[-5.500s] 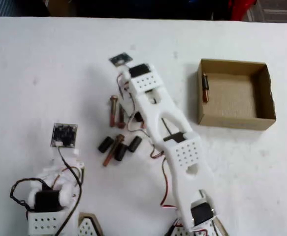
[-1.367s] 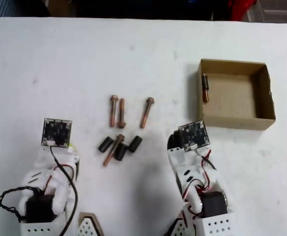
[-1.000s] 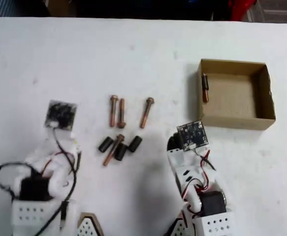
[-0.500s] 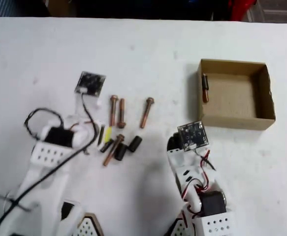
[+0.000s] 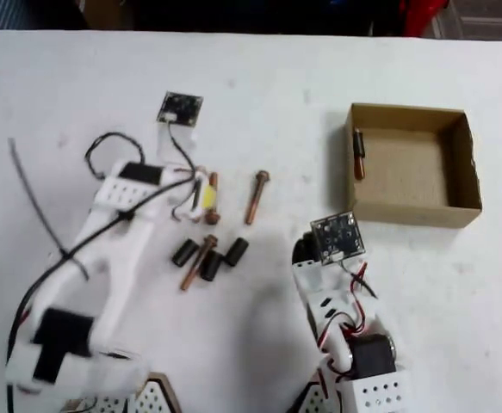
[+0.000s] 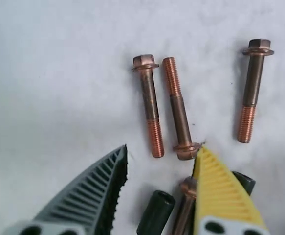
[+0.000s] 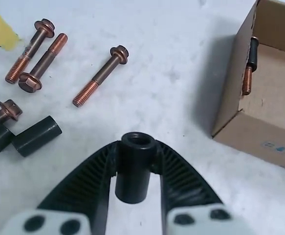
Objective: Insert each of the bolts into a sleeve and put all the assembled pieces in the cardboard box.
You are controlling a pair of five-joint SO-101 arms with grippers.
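Note:
My left gripper (image 5: 201, 196) hangs open over two copper bolts (image 6: 149, 105) (image 6: 179, 112) lying side by side; its grey and yellow fingers (image 6: 215, 191) straddle their near ends. A third bolt (image 5: 256, 198) lies apart to the right. A fourth bolt (image 5: 197, 262) lies among three black sleeves (image 5: 184, 253) (image 5: 211, 265) (image 5: 236, 251). My right gripper (image 7: 135, 147) is shut on another black sleeve (image 7: 135, 166), held upright near the table's front (image 5: 300, 251). The cardboard box (image 5: 410, 211) at the right holds one assembled piece (image 5: 358, 155).
The box's near wall (image 7: 240, 103) stands close to the right gripper's far side. Open white table lies between the third bolt (image 7: 100, 76) and the box. The left arm's cable (image 5: 104, 146) loops above the table.
The left arm has swung forward and right from the near left, arriving over the pair of bolts. The right arm has stayed put with its sleeve over the last second.

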